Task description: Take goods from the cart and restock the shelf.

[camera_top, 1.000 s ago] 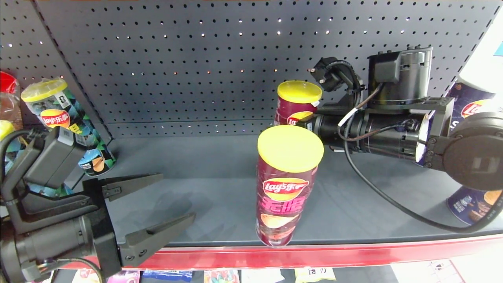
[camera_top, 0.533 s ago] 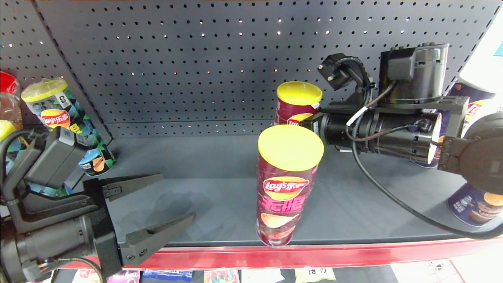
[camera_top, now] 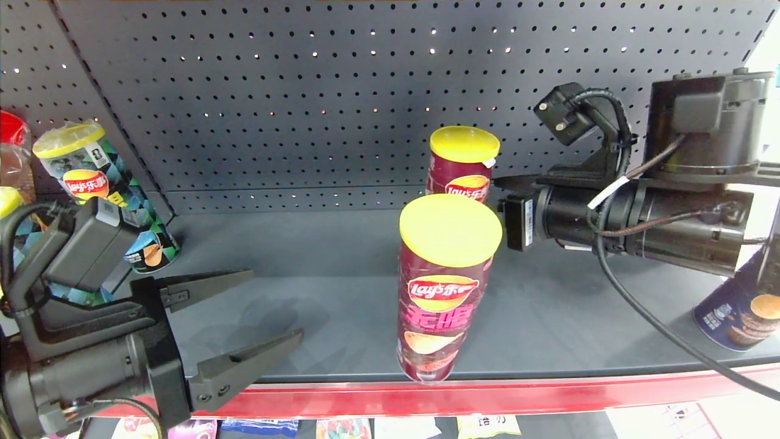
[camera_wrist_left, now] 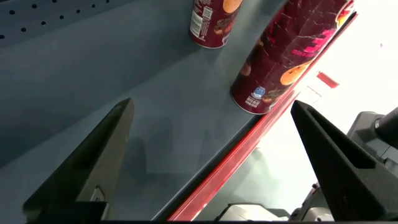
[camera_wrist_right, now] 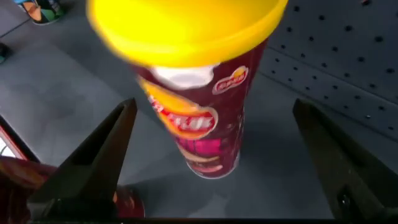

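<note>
Retreat marks the last second: the right gripper (camera_wrist_right: 212, 109), fingers spread wide, has backed off the rear chip can (camera_top: 463, 160), now standing upright on the shelf (camera_top: 317, 256) just ahead of its tips, untouched. That placement looks finished. The left gripper (camera_top: 274, 305) hangs open and empty, the front can (camera_top: 448, 286) well clear of it.

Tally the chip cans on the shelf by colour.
Dark red cans: 2
Teal patterned can: 1
Dark blue can: 1
Total: 4 in clear sight; a yellow-topped thing at the far left edge is too hidden to count.
</note>
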Robot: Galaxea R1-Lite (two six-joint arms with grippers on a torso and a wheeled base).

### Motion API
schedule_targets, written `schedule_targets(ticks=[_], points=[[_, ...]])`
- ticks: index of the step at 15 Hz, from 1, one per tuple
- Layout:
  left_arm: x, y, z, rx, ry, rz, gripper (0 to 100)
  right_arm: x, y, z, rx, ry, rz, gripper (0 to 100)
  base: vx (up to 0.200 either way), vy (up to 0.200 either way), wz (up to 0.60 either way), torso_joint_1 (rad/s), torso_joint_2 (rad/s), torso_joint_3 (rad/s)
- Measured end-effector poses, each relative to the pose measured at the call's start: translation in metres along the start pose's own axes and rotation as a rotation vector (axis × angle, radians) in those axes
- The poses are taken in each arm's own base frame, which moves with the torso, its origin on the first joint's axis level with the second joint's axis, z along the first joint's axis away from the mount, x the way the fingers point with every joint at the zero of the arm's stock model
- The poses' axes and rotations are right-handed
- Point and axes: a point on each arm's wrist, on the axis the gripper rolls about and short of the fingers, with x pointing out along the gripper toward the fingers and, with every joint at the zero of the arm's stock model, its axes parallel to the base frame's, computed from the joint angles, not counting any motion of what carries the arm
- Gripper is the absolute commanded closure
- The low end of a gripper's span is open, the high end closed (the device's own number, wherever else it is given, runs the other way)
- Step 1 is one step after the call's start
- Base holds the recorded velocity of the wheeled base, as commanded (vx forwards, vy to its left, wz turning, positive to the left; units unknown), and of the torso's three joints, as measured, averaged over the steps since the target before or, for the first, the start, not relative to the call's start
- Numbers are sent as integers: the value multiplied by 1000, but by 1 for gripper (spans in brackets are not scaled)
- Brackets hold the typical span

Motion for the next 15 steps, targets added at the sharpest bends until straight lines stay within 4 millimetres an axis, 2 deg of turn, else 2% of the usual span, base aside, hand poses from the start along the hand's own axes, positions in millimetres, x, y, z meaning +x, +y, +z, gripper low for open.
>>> schedule_targets(ticks=[6, 12, 15], points=[[0, 0, -4, -2, 16, 11, 0, -27, -6, -4, 6, -12, -40, 0, 0, 0, 0, 0, 0, 0], [3, 2, -6, -4, 28, 26, 0, -60, -13, -18, 15, 6, -79, 0, 0, 0, 0, 0, 0, 0], [6, 3, -6, 3, 37, 47, 0, -84, -12, -26, 20, 91, -86, 0, 0, 0, 0, 0, 0, 0]])
